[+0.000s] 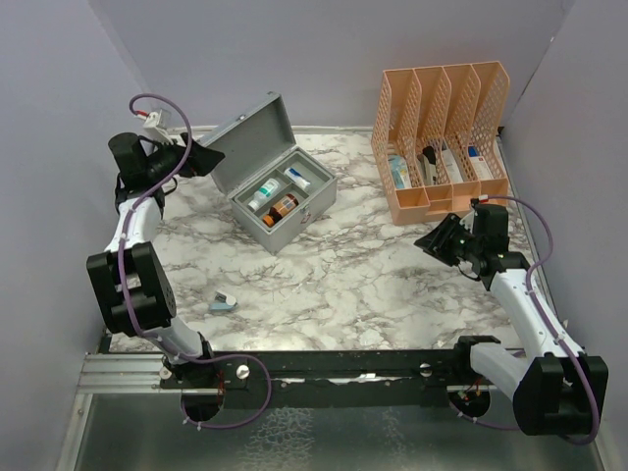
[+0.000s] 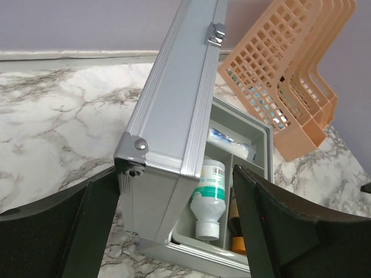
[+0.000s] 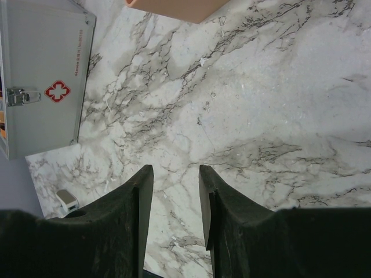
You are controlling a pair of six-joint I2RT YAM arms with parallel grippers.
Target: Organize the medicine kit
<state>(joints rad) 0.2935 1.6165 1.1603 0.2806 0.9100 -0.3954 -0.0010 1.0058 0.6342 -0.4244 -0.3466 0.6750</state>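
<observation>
On the marble table (image 1: 392,294), left of the orange mesh organizer (image 1: 442,137), the medicine kit (image 1: 294,231) sits open, lid (image 2: 168,116) up. The left gripper (image 2: 174,176) straddles a lid corner, jaws wide; the right gripper (image 3: 175,171) hangs above the marble, jaws partly apart and empty.

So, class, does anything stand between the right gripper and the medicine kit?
Nothing visible does. Only bare marble table lies between the right gripper and the medicine kit. The orange organizer stands off to the far side, clear of that path.
</observation>
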